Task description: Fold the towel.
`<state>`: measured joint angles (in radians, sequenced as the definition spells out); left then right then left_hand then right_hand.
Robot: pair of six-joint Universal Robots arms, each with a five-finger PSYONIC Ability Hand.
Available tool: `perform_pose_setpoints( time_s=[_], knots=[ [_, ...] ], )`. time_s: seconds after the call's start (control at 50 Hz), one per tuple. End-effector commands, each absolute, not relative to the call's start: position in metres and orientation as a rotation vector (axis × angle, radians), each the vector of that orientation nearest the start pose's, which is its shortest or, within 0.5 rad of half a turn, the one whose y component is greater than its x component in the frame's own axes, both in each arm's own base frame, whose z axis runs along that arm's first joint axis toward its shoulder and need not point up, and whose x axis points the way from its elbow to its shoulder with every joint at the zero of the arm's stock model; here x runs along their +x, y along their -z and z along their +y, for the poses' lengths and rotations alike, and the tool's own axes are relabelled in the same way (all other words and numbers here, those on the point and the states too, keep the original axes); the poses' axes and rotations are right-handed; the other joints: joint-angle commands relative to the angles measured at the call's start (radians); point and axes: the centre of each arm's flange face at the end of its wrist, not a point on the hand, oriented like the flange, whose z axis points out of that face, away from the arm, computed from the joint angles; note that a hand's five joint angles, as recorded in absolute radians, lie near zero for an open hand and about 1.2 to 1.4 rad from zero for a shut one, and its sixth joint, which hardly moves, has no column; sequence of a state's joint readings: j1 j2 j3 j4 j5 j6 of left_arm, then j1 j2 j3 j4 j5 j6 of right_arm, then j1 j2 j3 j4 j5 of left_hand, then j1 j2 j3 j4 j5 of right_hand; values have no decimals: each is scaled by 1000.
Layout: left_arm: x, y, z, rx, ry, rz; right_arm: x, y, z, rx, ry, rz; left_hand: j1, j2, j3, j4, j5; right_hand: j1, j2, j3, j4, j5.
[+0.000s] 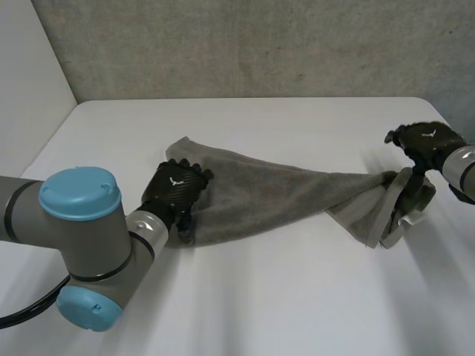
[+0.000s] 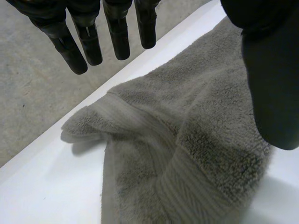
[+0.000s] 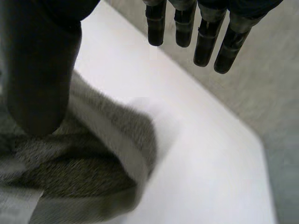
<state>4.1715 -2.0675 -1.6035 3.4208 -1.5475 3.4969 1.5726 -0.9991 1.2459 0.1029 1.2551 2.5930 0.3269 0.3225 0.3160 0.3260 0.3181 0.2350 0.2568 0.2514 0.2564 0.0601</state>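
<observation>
On the white tabletop [image 1: 260, 297], the left robot hand [image 1: 177, 189] rests open on one end of the grey towel [image 1: 274, 196]. The right robot hand [image 1: 424, 141] hangs open over the bunched other end. The towel lies twisted and no fold is made yet.

You are looking at a white table [image 1: 260, 311] that is carrying one grey towel [image 1: 260, 196]. The towel is lying stretched across the middle of the table, running from the robot's left side to its right. At the left end it is spreading wide and fairly flat. It is narrowing and twisting along its length, then bunching into folds at the right end, near the table's right edge.
</observation>
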Motion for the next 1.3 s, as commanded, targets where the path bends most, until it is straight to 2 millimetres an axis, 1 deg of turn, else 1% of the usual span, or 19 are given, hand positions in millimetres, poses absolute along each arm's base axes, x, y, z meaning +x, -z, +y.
perform_pose_setpoints(
  time_s=[0.02, 0.04, 0.06, 0.1, 0.12, 0.16, 0.2, 0.22, 0.26, 0.28, 0.32, 0.38, 0.42, 0.5, 0.64, 0.82, 1.02, 1.12, 1.3],
  knots=[
    [-292, -155, -250, 1124, 1985, 2331, 163, -215, -353, -1104, 1996, 2312, 7, 11, 18, 8, -159, -60, -82, -77, -82, -60],
    [-290, -153, -250, 1141, 1975, 2325, 166, -215, -342, -1137, 1987, 2289, 19, 23, 30, 20, -147, -60, -82, -77, -82, -60],
    [-290, -153, -250, 1141, 1975, 2325, 166, -215, -342, -1137, 1987, 2289, 19, 23, 30, 20, -147, -60, -82, -77, -82, -60],
    [-283, -150, -253, 1165, 1943, 2301, 173, -211, -320, -1225, 1942, 2231, 19, 23, 30, 20, -147, -59, -81, -76, -80, -59],
    [-283, -150, -253, 1165, 1943, 2301, 173, -211, -320, -1226, 1941, 2230, 19, 23, 30, 20, -147, -59, -81, -75, -80, -59],
    [-277, -146, -257, 1178, 1911, 2279, 182, -204, -299, -1331, 1894, 2180, 25, 29, 35, 25, -141, -44, -66, -61, -66, -44],
    [-276, -144, -258, 1181, 1902, 2277, 185, -197, -291, -1377, 1860, 2168, 30, 35, 41, 31, -135, -36, -57, -52, -57, -35],
    [-276, -144, -258, 1181, 1902, 2277, 185, -197, -291, -1378, 1860, 2168, 30, 35, 41, 31, -135, -35, -57, -52, -57, -35],
    [-276, -141, -260, 1181, 1897, 2278, 187, -184, -281, -1447, 1810, 2179, 33, 38, 44, 34, -132, 43, 22, 27, 22, 44],
    [-276, -141, -260, 1181, 1897, 2278, 187, -184, -281, -1447, 1810, 2179, 33, 38, 44, 34, -132, 44, 22, 27, 22, 44],
    [-277, -141, -262, 1178, 1904, 2271, 186, -176, -277, -1469, 1787, 2191, 36, 41, 47, 37, -129, 70, 48, 54, 49, 71],
    [-277, -139, -263, 1178, 1898, 2276, 186, -170, -277, -1467, 1770, 2198, 48, 52, 59, 49, -118, 70, 48, 54, 49, 71],
    [-277, -136, -266, 1178, 1892, 2276, 186, -159, -278, -1453, 1728, 2219, 60, 64, 71, 61, -106, 79, 57, 62, 58, 79],
    [-279, -136, -270, 1177, 1899, 2269, 185, -152, -281, -1432, 1700, 2240, 66, 70, 77, 67, -100, 117, 95, 101, 96, 118],
    [-281, -134, -275, 1175, 1905, 2265, 186, -139, -288, -1304, 1647, 2288, 72, 76, 82, 72, -94, 211, 189, 194, 189, 211],
    [-281, -134, -277, 1170, 1906, 2264, 186, -129, -295, -1256, 1621, 2302, 72, 76, 82, 72, -94, 270, 248, 253, 248, 270],
    [-281, -134, -277, 1167, 1905, 2265, 187, -124, -303, -1255, 1623, 2303, 72, 76, 82, 72, -94, 287, 266, 271, 266, 288],
    [-281, -134, -277, 1167, 1905, 2265, 189, -126, -307, -1259, 1640, 2293, 72, 76, 82, 72, -94, 314, 292, 297, 292, 314],
    [-281, -134, -277, 1169, 1906, 2265, 194, -118, -311, -1276, 1626, 2304, 72, 76, 82, 72, -94, 363, 342, 347, 342, 364]
  ],
)
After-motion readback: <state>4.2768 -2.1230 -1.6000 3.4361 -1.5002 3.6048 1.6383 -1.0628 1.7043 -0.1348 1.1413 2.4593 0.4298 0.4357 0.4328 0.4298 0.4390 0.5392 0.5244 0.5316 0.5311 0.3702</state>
